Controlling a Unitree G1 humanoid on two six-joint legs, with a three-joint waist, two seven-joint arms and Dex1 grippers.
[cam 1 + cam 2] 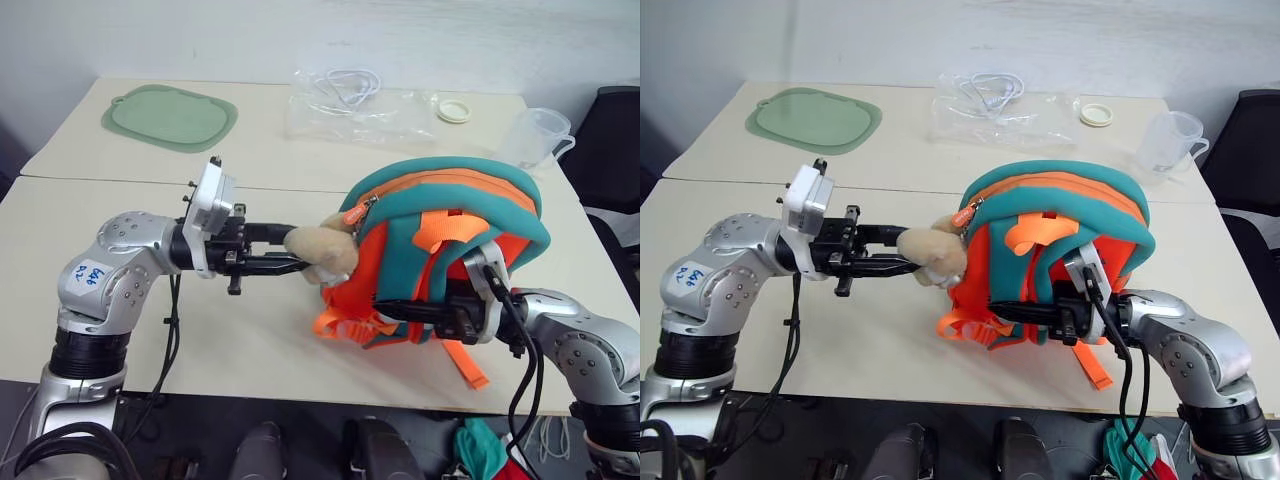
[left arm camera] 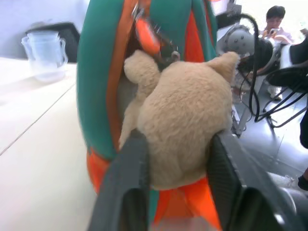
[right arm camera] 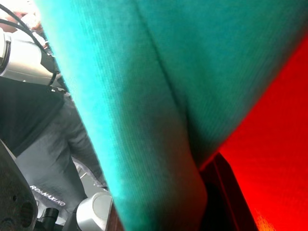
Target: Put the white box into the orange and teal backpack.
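The orange and teal backpack (image 1: 450, 215) stands upright near the table's front edge, held between my two grippers. My left gripper (image 1: 300, 262) reaches in level from the left and is shut on the tan plush toy (image 2: 185, 125) that hangs at the backpack's zipper; both fingers (image 2: 132, 159) press into its sides. From the right, my right gripper (image 1: 395, 310) is shut on a teal strap (image 3: 144, 96) low on the backpack's front, among the orange webbing loops (image 1: 335, 322). The white box is out of view.
At the back of the table lie a green mat (image 1: 170, 117), a clear plastic bag with a white cable (image 1: 360, 105), a white ring lid (image 1: 452, 108) and a clear measuring cup (image 1: 537, 140). A black chair (image 1: 612, 130) stands at the right. A person (image 2: 276, 21) sits far off.
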